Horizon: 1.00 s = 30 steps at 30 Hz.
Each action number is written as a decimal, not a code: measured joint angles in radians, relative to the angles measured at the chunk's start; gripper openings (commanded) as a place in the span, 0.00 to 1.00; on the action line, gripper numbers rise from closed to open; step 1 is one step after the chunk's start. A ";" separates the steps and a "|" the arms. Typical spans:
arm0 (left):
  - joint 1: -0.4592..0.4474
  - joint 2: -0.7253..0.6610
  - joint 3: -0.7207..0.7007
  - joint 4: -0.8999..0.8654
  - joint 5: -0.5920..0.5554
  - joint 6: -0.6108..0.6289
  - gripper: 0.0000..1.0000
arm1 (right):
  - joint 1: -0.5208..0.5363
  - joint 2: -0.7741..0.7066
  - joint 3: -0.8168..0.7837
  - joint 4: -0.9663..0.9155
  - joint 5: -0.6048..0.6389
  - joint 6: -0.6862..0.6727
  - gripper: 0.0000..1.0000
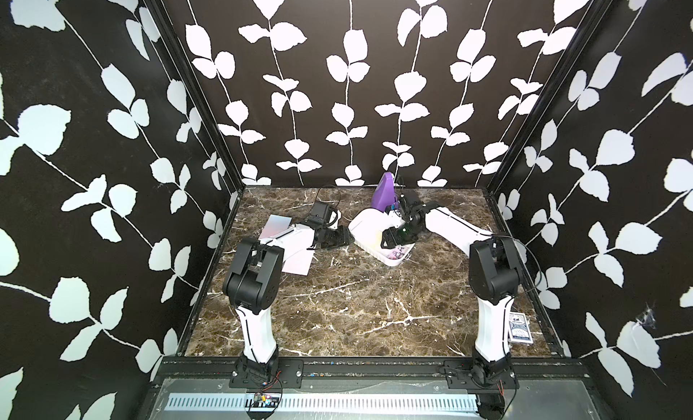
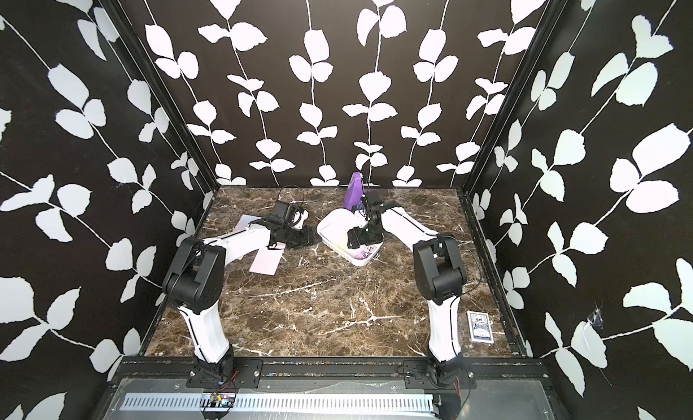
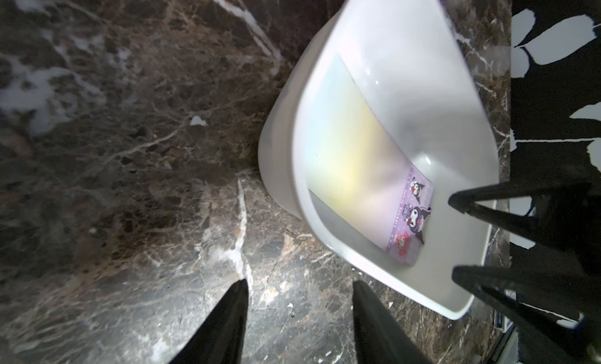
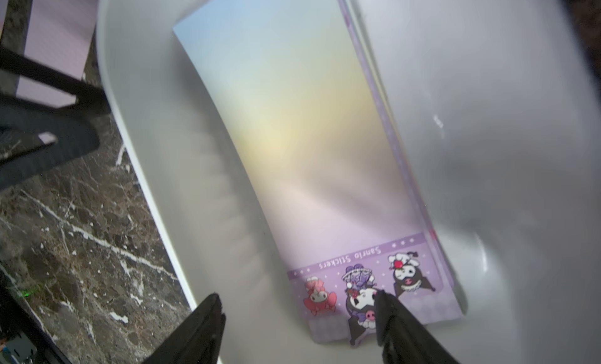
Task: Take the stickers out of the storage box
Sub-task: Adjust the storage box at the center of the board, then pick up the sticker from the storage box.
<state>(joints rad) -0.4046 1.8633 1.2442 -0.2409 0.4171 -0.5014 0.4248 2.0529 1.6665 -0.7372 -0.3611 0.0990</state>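
Note:
The white storage box (image 1: 365, 226) (image 2: 332, 226) lies at the middle back of the marble table. Stickers (image 4: 309, 151) (image 3: 357, 144) lie inside it, the top sheet a pastel gradient with cartoon characters on a purple band. My right gripper (image 4: 296, 294) (image 1: 390, 241) is open inside the box at that cartoon end, one fingertip over the sheet and the other over bare box floor. My left gripper (image 3: 299, 281) (image 1: 343, 238) is open over bare marble just beside the box rim. Two pale sheets (image 1: 277, 226) (image 1: 298, 264) lie on the table under my left arm.
A purple pyramid-shaped object (image 1: 384, 195) (image 2: 354, 193) stands right behind the box. A blue-patterned playing-card pack (image 1: 519, 326) (image 2: 480, 326) lies at the front right by my right arm's base. Patterned walls close in the table (image 1: 337, 305) on three sides.

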 measured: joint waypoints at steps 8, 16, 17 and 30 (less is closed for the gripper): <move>-0.027 -0.031 0.009 0.008 -0.011 -0.008 0.56 | 0.000 0.127 0.106 0.000 0.040 0.040 0.75; -0.034 0.090 0.082 0.014 -0.011 -0.018 0.56 | -0.002 0.154 0.106 0.000 0.058 0.055 0.76; -0.034 0.101 0.088 0.015 -0.011 -0.019 0.56 | -0.002 0.155 0.106 0.000 0.058 0.055 0.76; -0.038 0.128 0.099 0.037 -0.006 -0.020 0.44 | -0.002 0.172 0.113 -0.005 0.063 0.055 0.76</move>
<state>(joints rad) -0.4427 1.9915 1.3434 -0.2035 0.4110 -0.5217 0.4225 2.2250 1.7798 -0.7422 -0.2985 0.1539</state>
